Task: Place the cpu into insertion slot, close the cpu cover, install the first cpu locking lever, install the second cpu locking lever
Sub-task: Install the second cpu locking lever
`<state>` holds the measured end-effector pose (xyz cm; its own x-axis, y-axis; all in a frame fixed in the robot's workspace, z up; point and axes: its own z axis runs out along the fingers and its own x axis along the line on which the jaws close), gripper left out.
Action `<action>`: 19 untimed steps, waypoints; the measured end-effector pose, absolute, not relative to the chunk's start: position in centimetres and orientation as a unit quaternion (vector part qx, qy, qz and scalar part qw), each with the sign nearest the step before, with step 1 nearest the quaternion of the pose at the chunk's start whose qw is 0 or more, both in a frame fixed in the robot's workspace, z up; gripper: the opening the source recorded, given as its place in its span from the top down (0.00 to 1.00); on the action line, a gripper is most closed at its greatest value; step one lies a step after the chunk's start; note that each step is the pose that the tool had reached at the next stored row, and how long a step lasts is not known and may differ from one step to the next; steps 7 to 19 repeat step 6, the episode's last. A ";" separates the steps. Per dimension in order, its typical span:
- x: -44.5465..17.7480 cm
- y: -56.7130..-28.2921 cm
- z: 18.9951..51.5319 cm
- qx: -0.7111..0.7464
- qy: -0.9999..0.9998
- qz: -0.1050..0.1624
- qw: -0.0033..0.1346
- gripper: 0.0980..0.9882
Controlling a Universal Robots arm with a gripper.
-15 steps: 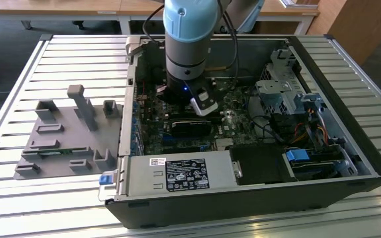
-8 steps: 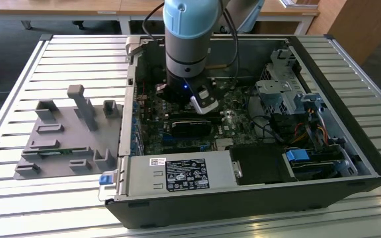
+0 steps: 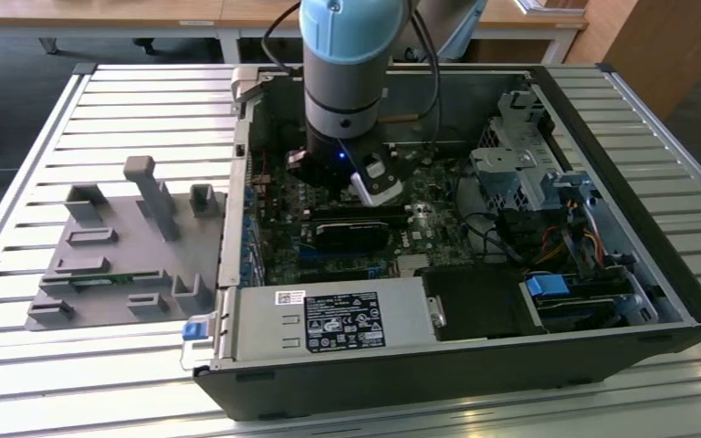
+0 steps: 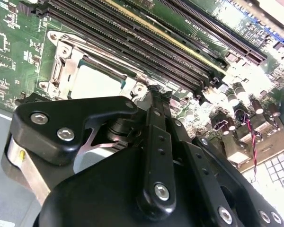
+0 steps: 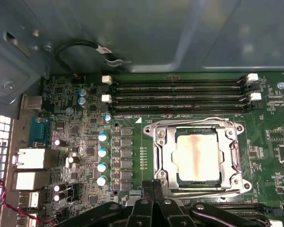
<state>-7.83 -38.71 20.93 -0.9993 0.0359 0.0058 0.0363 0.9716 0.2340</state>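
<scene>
The cpu (image 5: 198, 157), a pale square metal-topped chip, is sitting in the insertion slot (image 5: 197, 182) on the green motherboard (image 5: 132, 109), with the silvery cpu cover (image 5: 164, 156) lying closed around it (frame flat, centre cut out). The open computer case (image 3: 473, 365) is resting on a slatted metal desk (image 3: 95, 100). The gripper (image 5: 154, 185) is hovering at the socket's edge, fingers pressed together, holding nothing.

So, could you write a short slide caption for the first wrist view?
Gripper beside the insertion slot, cpu seated under the closed cpu cover.
</scene>
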 end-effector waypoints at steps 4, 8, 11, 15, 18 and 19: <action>-7.8 -38.7 21.4 -0.019 -0.993 -0.116 0.001 0.99; -7.8 -38.7 21.7 -0.019 -0.993 -0.116 0.001 0.99; -7.8 -38.7 21.7 -0.019 -0.993 -0.116 0.001 0.99; -7.8 -38.7 21.7 -0.019 -0.993 -0.116 0.001 0.99; -7.8 -38.7 21.7 -0.019 -0.993 -0.116 0.001 0.99; -7.8 -38.7 21.7 -0.019 -0.993 -0.116 0.001 0.99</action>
